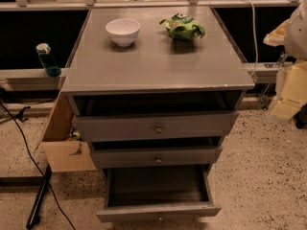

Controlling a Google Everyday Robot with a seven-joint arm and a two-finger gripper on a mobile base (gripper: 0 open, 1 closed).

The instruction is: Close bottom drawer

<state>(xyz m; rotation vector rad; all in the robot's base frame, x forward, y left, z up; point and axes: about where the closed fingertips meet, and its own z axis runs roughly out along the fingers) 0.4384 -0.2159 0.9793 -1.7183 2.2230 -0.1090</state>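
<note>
Grey wooden cabinet (158,63), three drawers, standing on a speckled floor (259,176) and seen from the front and above. Bottom drawer (158,195): lowest of the three, pulled far out towards the camera, its long shallow tray exposed and its slim front panel near the lower edge of the view. Middle drawer (157,156): out only slightly, small round knob at the centre. Top drawer (156,127): taller front, also out slightly, with a dark gap between it and the cabinet top. On the cabinet top, towards the back: white bowl (123,31) on the left, crumpled green bag (182,27) on the right, the two set apart. Gripper (291,92): pale, cream-coloured shape at the right edge of the view, beside the cabinet's right side at about the height of its top, partly cut off by the frame; it is spread fully open. The bottom drawer lies below and to the left of the gripper, well apart from it, with no contact between them. Left of the cabinet: open cardboard box (62,143) against its side, small bottle (47,60) with a blue base on a ledge, black cable (24,143) trailing across the floor. White cable (251,28) hanging behind the cabinet's right rear corner.
</note>
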